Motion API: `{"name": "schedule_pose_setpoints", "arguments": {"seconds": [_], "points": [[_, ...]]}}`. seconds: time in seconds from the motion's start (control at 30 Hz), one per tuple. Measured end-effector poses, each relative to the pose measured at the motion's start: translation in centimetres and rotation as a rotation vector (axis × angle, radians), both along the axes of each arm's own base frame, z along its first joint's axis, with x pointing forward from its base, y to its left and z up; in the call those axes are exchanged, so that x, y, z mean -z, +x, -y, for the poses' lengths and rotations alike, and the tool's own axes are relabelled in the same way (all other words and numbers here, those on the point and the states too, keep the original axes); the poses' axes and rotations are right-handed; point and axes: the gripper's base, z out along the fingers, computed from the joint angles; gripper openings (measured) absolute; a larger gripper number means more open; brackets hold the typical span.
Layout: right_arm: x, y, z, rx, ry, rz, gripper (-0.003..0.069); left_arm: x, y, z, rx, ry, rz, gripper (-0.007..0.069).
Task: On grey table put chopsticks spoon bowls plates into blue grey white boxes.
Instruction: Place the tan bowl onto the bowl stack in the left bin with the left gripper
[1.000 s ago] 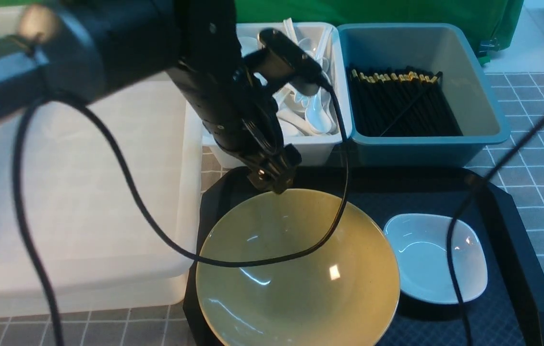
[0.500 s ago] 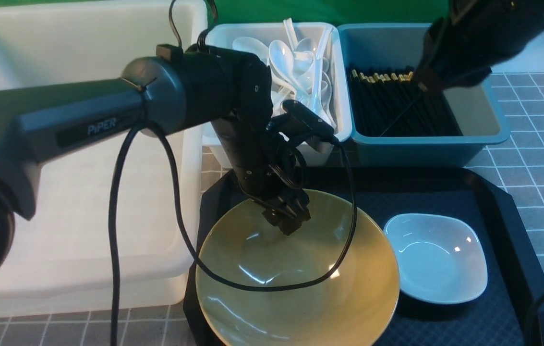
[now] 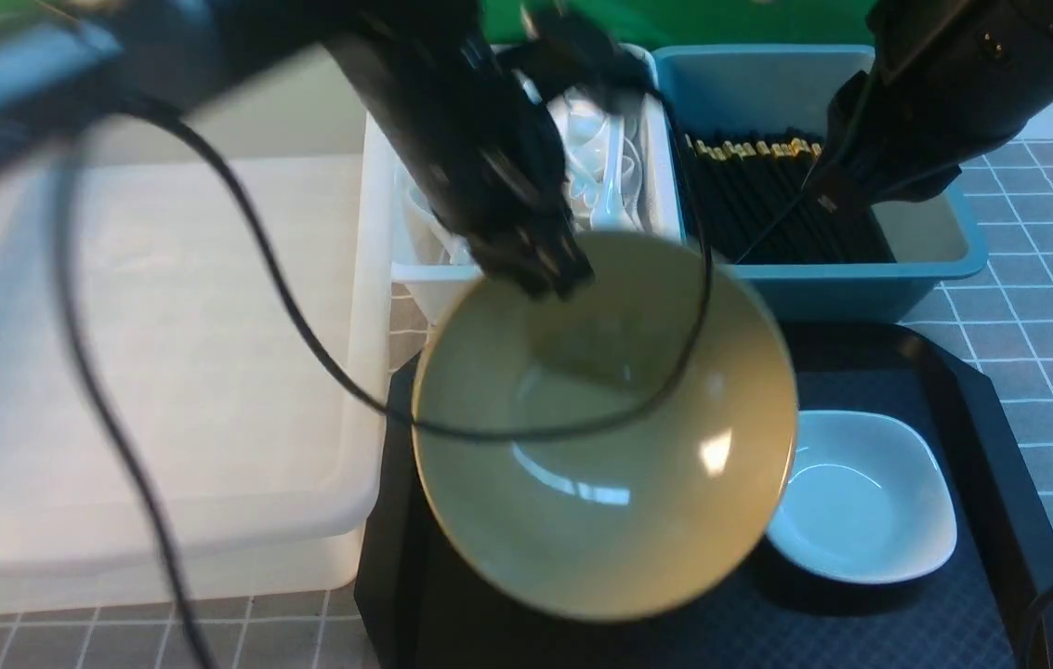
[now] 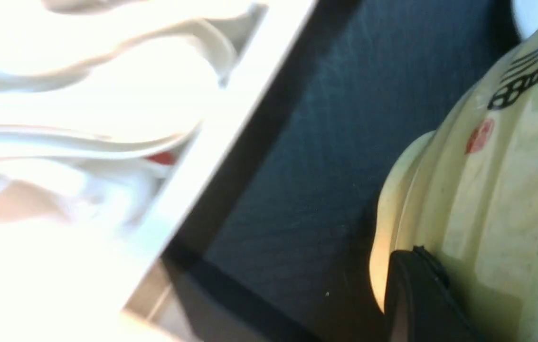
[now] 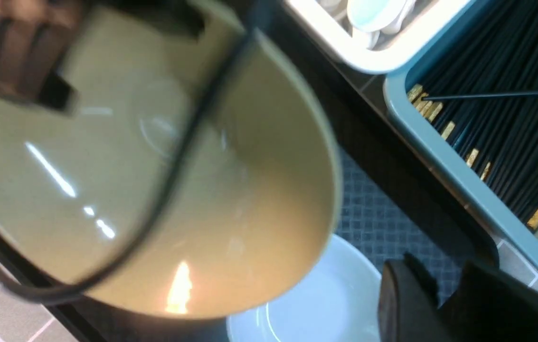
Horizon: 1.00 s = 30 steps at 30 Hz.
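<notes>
Glossy mustard-yellow bowl (image 3: 600,465) hangs tilted over the black diamond-textured tray (image 3: 981,409), overlapping the small rounded-square white dish (image 3: 870,502). The left gripper (image 3: 540,269) pinches its far rim tight. Beyond, white spoons (image 3: 614,177) fill the white box (image 3: 661,186) and black gold-banded chopsticks (image 3: 768,204) the teal box (image 3: 861,283). The right gripper (image 3: 828,200) hovers there, jaws unclear.

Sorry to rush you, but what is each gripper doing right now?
Left gripper: shut on the yellow bowl, at its rim.
Right gripper: above the teal box; whether it is open or shut cannot be told.
</notes>
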Motion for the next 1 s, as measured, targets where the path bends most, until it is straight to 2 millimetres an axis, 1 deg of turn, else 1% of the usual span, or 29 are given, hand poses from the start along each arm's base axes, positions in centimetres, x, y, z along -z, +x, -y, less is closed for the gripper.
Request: {"name": "schedule_pose_setpoints", "arguments": {"seconds": [0.07,0.1,0.17,0.2,0.23,0.27,0.3,0.37,0.43,0.47,0.5,0.53,0.57,0.63,0.67,0.7,0.73,0.77,0.9,0.93,1.0], "points": [[-0.1,-0.2,-0.6,-0.021,0.008,0.014,0.019,-3.3,-0.6,-2.9,-0.078,-0.084,0.039,0.0006],[-0.1,-0.4,-1.1,-0.036,0.017,0.023,0.019,-4.9,-0.9,-5.2,-0.139,-0.12,0.06,0.0006],[-0.2,-0.6,-1.8,-0.063,0.029,0.036,0.019,-6.8,-1.3,-8.9,-0.238,-0.171,0.08,0.0005],[-0.3,-0.8,-2.2,-0.08,0.037,0.044,0.019,-7.6,-1.5,-10.9,-0.296,-0.195,0.088,0.0004],[-0.3,-1.0,-2.6,-0.096,0.042,0.05,0.019,-8.0,-1.7,-12.5,-0.346,-0.214,0.095,0.0004],[-0.4,-1.4,-3.5,-0.139,0.051,0.067,0.019,-8.7,-2.1,-16.4,-0.469,-0.253,0.108,0.0004],[-0.5,-1.7,-4.1,-0.168,0.059,0.081,0.019,-8.8,-2.4,-19.1,-0.561,-0.281,0.11,0.0004],[-0.7,-2.4,-5.4,-0.23,0.071,0.113,0.019,-8.1,-2.9,-24.4,-0.744,-0.347,0.093,0.0004],[-0.8,-2.8,-6.2,-0.274,0.077,0.135,0.019,-6.9,-3.4,-28.0,-0.87,-0.408,0.067,0.0004],[-0.9,-3.2,-6.7,-0.302,0.083,0.152,0.019,-5.5,-3.9,-30.7,-0.961,-0.458,0.041,0.0004],[-0.9,-3.2,-6.8,-0.306,0.083,0.154,0.019,-5.3,-3.9,-30.7,-0.96,-0.457,0.035,0.0004],[-1.0,-3.4,-7.1,-0.323,0.088,0.166,0.019,-4.0,-4.4,-32.9,-1.028,-0.492,0.017,0.0004],[-1.1,-3.4,-7.2,-0.333,0.089,0.175,0.019,-2.4,-4.9,-34.3,-1.067,-0.505,-0.008,0.0004],[-1.1,-3.4,-7.2,-0.335,0.09,0.183,0.0192,-0.1,-5.5,-35.9,-1.115,-0.504,-0.044,0.0004],[-1.1,-3.3,-7.2,-0.338,0.089,0.188,0.0192,0.6,-5.6,-36.3,-1.129,-0.497,-0.052,0.0004],[-1.2,-3.3,-7.2,-0.341,0.088,0.196,0.0193,1.9,-5.6,-36.8,-1.151,-0.482,-0.069,0.0004],[-1.2,-3.3,-7.3,-0.343,0.089,0.201,0.0194,2.6,-5.6,-36.9,-1.16,-0.471,-0.075,0.0004],[-1.3,-3.2,-7.3,-0.347,0.09,0.209,0.0195,4.0,-5.6,-37.3,-1.184,-0.449,-0.085,0.0004],[-1.3,-3.2,-7.3,-0.355,0.088,0.22,0.0195,6.5,-5.3,-38.2,-1.232,-0.398,-0.094,0.0004],[-1.3,-3.2,-7.3,-0.355,0.088,0.22,0.0195,6.8,-5.2,-38.3,-1.238,-0.392,-0.091,0.0004],[-1.3,-3.2,-7.3,-0.36,0.087,0.226,0.0197,7.9,-4.8,-38.9,-1.251,-0.372,-0.104,0.0004]]}}
